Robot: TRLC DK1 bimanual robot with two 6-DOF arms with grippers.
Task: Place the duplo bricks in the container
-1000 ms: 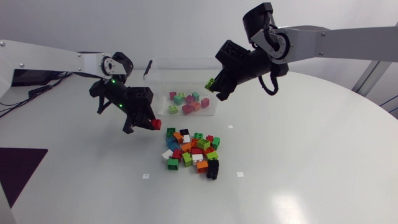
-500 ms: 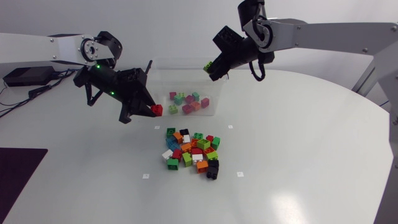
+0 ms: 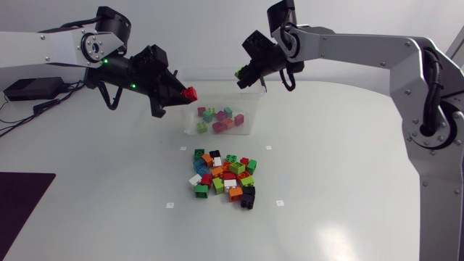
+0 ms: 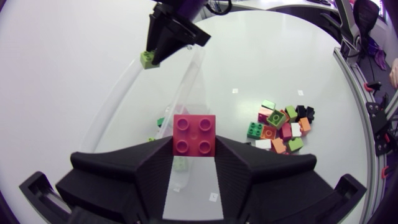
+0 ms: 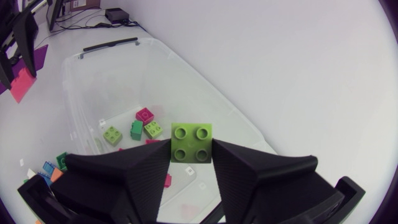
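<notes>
light: bright, even, diffuse | shdws: soft, faint by brick pile (image 3: 225,177) | wrist cams: table (image 4: 280,62) washed-out white

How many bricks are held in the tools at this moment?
2. A red brick is clamped in the left tool, a green brick in the right tool, both up by the container.

No readable text, label, number or sign is shown. Nothing legible is printed on the red brick (image 4: 194,134), the green brick (image 5: 191,142), the clear container (image 3: 214,78) or the table (image 3: 348,181).
</notes>
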